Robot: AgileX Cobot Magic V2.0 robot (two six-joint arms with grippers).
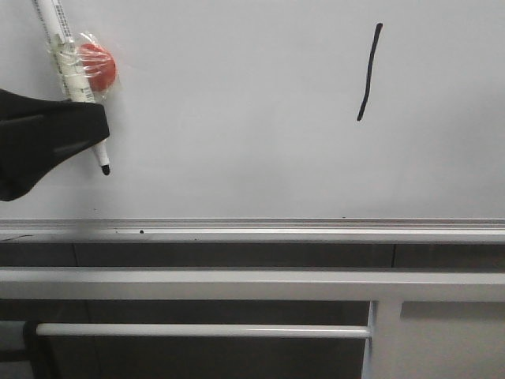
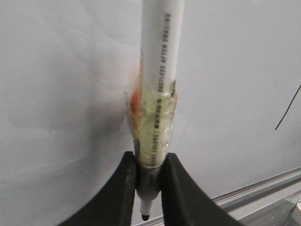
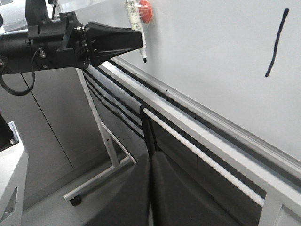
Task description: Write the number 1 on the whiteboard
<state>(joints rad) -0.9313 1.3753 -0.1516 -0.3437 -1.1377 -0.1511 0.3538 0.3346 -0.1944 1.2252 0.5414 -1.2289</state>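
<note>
The left gripper (image 1: pixel 93 126) is seen clamped tight on a white marker (image 1: pixel 67 55), tip (image 1: pixel 106 169) pointing down, uncapped, and held at the far left of the whiteboard (image 1: pixel 237 142). A red round thing (image 1: pixel 99 66) is taped to the marker barrel with clear tape, probably a magnet but that can't be confirmed. The right gripper is shown at the bottom of the right wrist view, its fingers together and holding nothing.

The number 1 (image 1: pixel 368 73) is already drawn on the right part of the board, well apart from the marker: 1 thin black stroke, nearly vertical with a slight slant. So the writing itself looks done, and the step in hand is judged to be parking or pulling the marker away.

To do that well, the tip should be kept off the glossy surface so no stray dot or streak gets left near the bottom rail (image 1: pixel 252 229). It can't be told from these views whether the tip is touching the board right now or just hovering close. If the marker is meant to be stuck back on the board, the red piece should be pressed flat before the grip is loosened, otherwise a slide down to the rail is likely.
</note>
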